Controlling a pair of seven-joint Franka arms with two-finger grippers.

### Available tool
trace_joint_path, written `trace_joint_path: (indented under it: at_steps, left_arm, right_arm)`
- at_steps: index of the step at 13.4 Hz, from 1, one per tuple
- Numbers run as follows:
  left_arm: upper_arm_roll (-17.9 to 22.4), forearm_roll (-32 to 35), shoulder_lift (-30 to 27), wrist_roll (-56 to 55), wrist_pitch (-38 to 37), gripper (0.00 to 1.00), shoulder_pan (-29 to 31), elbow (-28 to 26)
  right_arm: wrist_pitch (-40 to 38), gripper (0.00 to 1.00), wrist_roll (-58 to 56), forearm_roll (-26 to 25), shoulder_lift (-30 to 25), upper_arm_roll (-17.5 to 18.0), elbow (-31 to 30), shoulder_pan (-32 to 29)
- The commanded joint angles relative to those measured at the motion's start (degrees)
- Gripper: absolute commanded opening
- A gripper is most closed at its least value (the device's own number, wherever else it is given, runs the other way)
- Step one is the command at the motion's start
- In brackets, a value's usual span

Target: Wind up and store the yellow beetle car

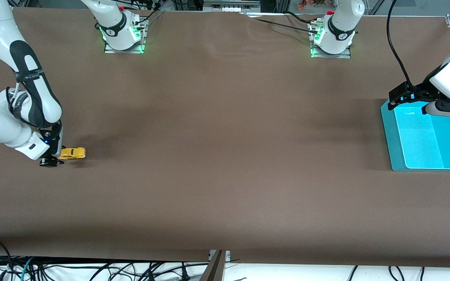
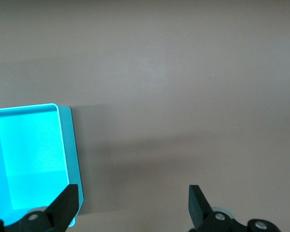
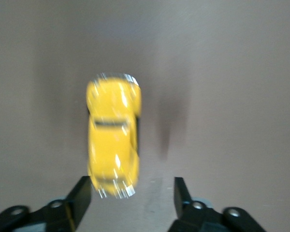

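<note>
The yellow beetle car (image 1: 72, 153) stands on its wheels on the brown table at the right arm's end. In the right wrist view the yellow beetle car (image 3: 113, 145) is smeared with motion. One end of it sits just at the tips of my right gripper (image 3: 130, 186), close to one finger (image 3: 82, 193) and off the other. My right gripper (image 1: 51, 160) is low at the table beside the car, open, with nothing held. My left gripper (image 1: 400, 95) hangs open over the edge of the turquoise tray (image 1: 391, 132), and between its fingers (image 2: 67, 200) there is only table.
The turquoise tray (image 2: 70, 145) lies at the left arm's end of the table, and nothing shows inside it. The two arm bases (image 1: 123, 35) stand along the table's edge farthest from the front camera. Cables hang below the near edge.
</note>
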Motion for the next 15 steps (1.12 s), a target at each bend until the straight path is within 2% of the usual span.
trace_joint_path:
  at_steps: [1, 5, 8, 12, 15]
  left_arm:
    - [-0.3, -0.8, 0.7, -0.4, -0.4, 1.00, 0.4, 1.4]
    - [-0.3, -0.9, 0.7, -0.4, -0.4, 1.00, 0.4, 1.4]
    - [-0.3, -0.8, 0.7, -0.4, -0.4, 1.00, 0.4, 1.4]
    - [-0.3, -0.7, 0.7, -0.3, -0.4, 1.00, 0.4, 1.4]
    - [-0.3, -0.7, 0.7, 0.2, -0.4, 1.00, 0.4, 1.5]
  right_arm:
    - [-10.6, 1.00, 4.9, 1.1, -0.8, 0.8, 7.1, -0.1]
    - [-20.5, 1.00, 13.9, 1.2, -2.6, 1.8, 14.6, -0.1]
    - [-27.5, 1.00, 28.0, 1.1, -6.2, 3.3, 17.2, 0.1]
    - [-41.9, 1.00, 47.2, 1.1, -8.6, 4.3, 24.5, 0.0]
    - [-47.5, 1.00, 62.5, 0.6, -11.3, 4.5, 26.8, 1.2]
